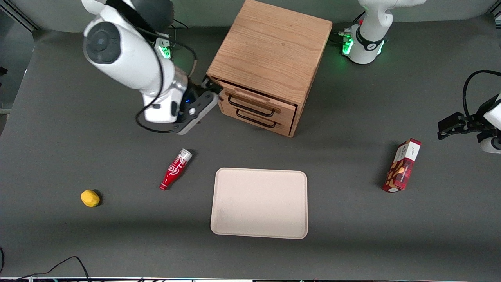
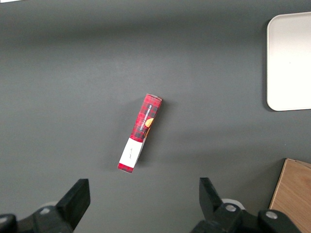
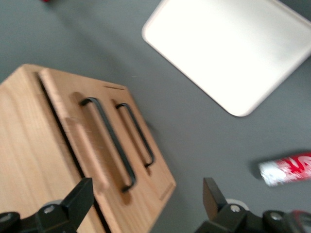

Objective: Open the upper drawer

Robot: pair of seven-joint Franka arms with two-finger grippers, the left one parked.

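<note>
The wooden cabinet (image 1: 270,64) stands in the upper middle of the front view, on the dark grey desk (image 1: 352,156). It has two drawers with black handles on its front face. The upper drawer (image 1: 256,102) is out by a small gap from the cabinet body, and its black handle (image 1: 250,106) lies above the handle of the lower drawer (image 1: 256,119). In the right wrist view the upper drawer (image 3: 92,145) also stands a little proud of the cabinet face, with a dark slit along its edge.

The claw (image 1: 211,89) is in the upper left of the front view, close to the corner of the cabinet at the end of the upper drawer. In the right wrist view its two fingers (image 3: 77,199) are spread wide apart and hold nothing, so the claw is released.

A cream tray (image 1: 259,203) lies in the lower middle of the front view, nearer to the camera than the cabinet. A red bottle (image 1: 175,169) lies on its side beside the tray, toward the working arm's end. A small yellow object (image 1: 90,197) rests in the lower left of the frame. A red box (image 1: 402,165) stands toward the parked arm's end of the desk.
</note>
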